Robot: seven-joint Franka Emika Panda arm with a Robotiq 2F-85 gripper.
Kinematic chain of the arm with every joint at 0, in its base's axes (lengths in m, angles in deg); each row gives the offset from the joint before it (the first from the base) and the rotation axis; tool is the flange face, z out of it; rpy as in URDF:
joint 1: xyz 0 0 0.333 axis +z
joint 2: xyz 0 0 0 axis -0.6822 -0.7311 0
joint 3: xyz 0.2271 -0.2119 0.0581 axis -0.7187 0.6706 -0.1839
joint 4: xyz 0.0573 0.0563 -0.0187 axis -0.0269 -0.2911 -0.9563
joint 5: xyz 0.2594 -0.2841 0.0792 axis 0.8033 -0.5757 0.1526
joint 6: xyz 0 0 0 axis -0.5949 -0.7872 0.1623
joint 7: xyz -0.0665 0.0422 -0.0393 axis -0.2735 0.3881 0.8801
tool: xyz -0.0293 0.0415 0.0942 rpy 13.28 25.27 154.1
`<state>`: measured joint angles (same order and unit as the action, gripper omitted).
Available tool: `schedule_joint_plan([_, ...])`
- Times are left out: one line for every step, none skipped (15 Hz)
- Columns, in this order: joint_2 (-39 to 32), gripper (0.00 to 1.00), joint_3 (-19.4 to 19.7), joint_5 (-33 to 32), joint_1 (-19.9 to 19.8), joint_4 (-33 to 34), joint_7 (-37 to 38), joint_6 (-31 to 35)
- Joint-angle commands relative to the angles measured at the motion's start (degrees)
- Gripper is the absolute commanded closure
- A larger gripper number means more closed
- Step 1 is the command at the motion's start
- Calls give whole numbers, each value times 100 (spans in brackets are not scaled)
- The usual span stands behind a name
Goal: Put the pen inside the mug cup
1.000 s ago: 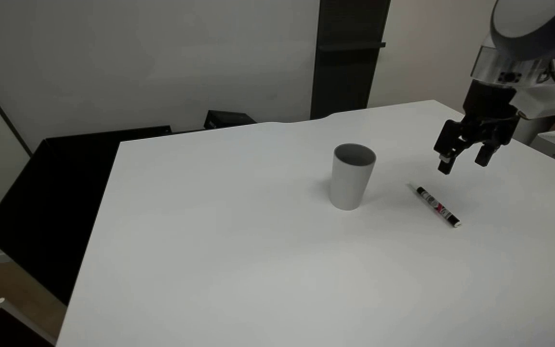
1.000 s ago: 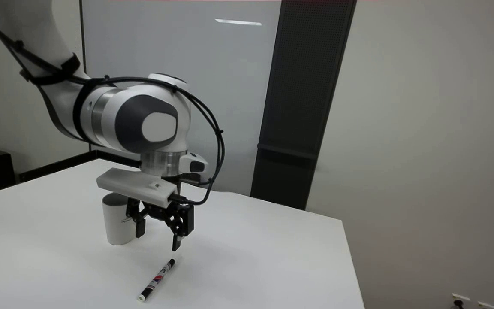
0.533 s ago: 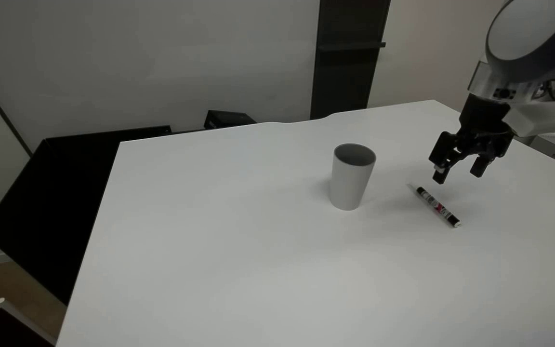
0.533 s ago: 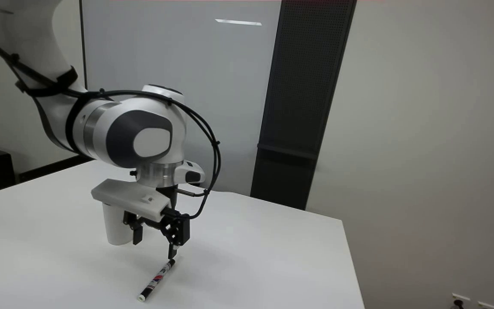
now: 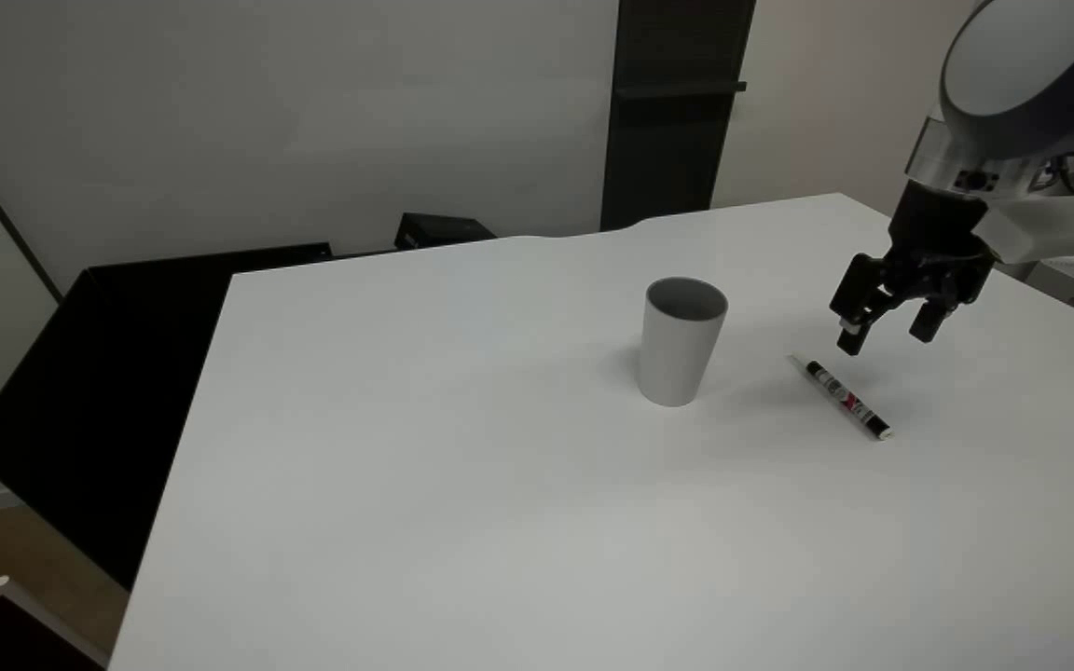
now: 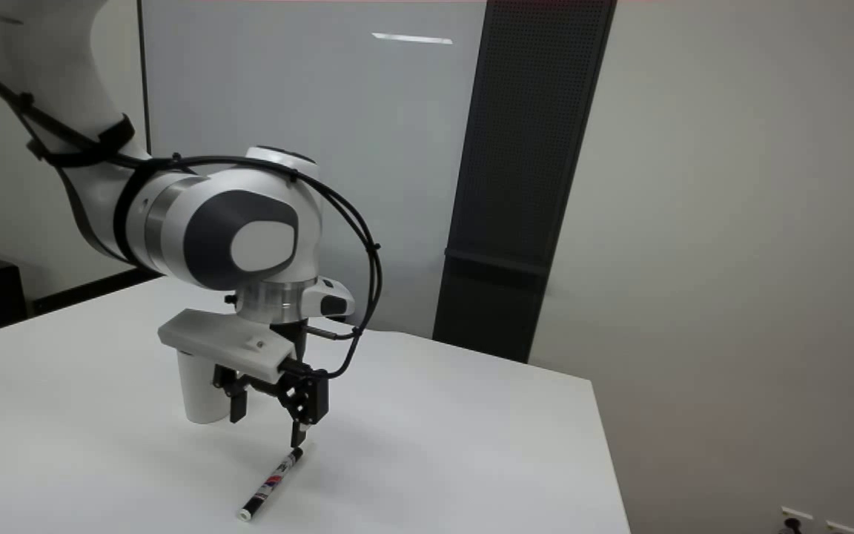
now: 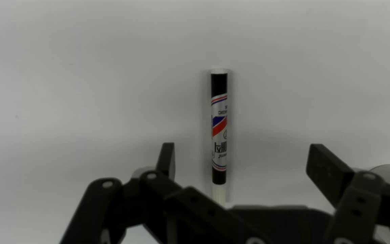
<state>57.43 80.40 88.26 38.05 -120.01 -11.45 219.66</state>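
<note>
The pincer (image 7: 244,160) is spread wide, its two black fingers (image 7: 328,172) hanging well apart above the bench (image 5: 406,466). In the wrist view the marker pen (image 7: 219,128) shows in the gap between them, closer to one finger than the other, with a good chunk of it running out past the tips. In an exterior view one fingertip (image 6: 298,434) lines up with the pen's end, but going by the wrist view it's off to the side, so they're apart. The marker pen's just lying flat on the bench: black sections, a silvery-white label with red and blue stripes plus some lettering, and an off-white ribbed bit at the end by the pincer. Near it, but apart, there's the cup (image 5: 674,359), a plain pale grey one, a bit wider up top, standing upright on the bench. In an exterior view the flat white bar (image 6: 227,343) above the pincer blocks its top, and I can't see down to the bottom of its inside. The arm (image 6: 256,245) is white with dark grey caps, and black cables (image 6: 374,248) loop along it. Further back, both exterior views have a tall dark panel (image 6: 531,170) against pale walls (image 6: 716,245), and a small black box (image 5: 444,230) pokes up behind the bench's far edge.
</note>
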Motion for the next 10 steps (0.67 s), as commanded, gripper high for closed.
schedule_joint_plan([-9,0,-43,-76,-44,-13,-32,19])
schedule_joint_plan([-18,0,-31,-118,-36,-41,-48,58])
schedule_joint_plan([-34,0,-18,-155,-26,-83,-52,129])
schedule_joint_plan([-44,0,-13,-171,-27,-121,-54,157])
schedule_joint_plan([-49,0,-15,-172,-35,-162,-59,209])
schedule_joint_plan([-53,0,-18,-160,-51,-223,-60,296])
schedule_joint_plan([-54,0,-20,-129,-69,-298,-45,405])
schedule_joint_plan([-61,0,-11,-122,-75,-362,-16,496])
schedule_joint_plan([-66,0,-18,-101,-96,-431,-23,584])
schedule_joint_plan([-79,0,-7,-100,-106,-528,-1,753])
